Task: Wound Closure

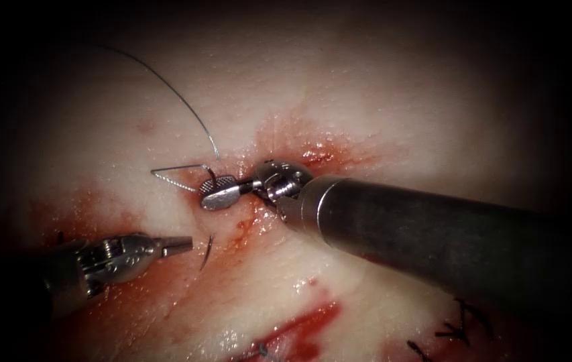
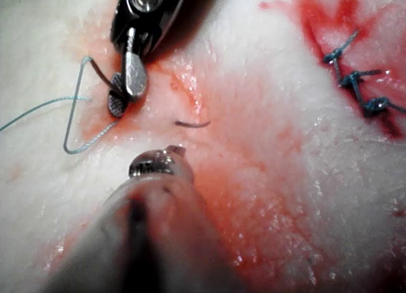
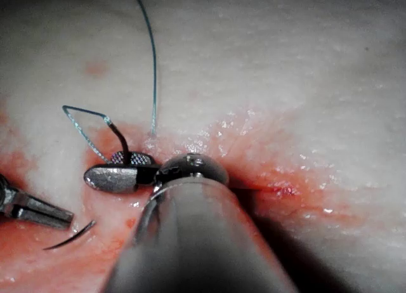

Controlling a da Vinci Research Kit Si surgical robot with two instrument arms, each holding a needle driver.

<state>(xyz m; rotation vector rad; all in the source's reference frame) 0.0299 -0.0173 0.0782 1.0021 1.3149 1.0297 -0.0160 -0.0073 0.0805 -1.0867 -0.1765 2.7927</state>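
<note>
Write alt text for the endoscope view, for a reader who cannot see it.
The right tool grips the needle's tail end where it enters the tissue; the needle tip pokes out below, just beyond the shut, empty left tool. Thread loops up and left from the tail.

— What carries everything here?

— A pale, glistening slab of pork-belly tissue [image 1: 379,87] [image 2: 266,198] [image 3: 304,58].

— And on it?

— A thin, dark, curved steel needle [image 1: 206,252] [image 2: 193,123] [image 3: 70,237]. It is lodged in the tissue, with a short arc of it standing out of the surface.

— Anything near the needle?

— A fine blue-grey thread [image 1: 165,84] [image 2: 38,109] [image 3: 152,65]. In the endoscope view it lies up and left of the needle, folds into a narrow loop, then trails off across bare tissue.

— The red?

— Wet red fluid [image 1: 302,328] [image 2: 254,179] [image 3: 279,188] stains the tissue all round the needle and pools down and right of it.

— Further off?

— Dark knotted stitches [image 1: 463,325] [image 2: 355,80], well apart from the needle, to its right.
</note>
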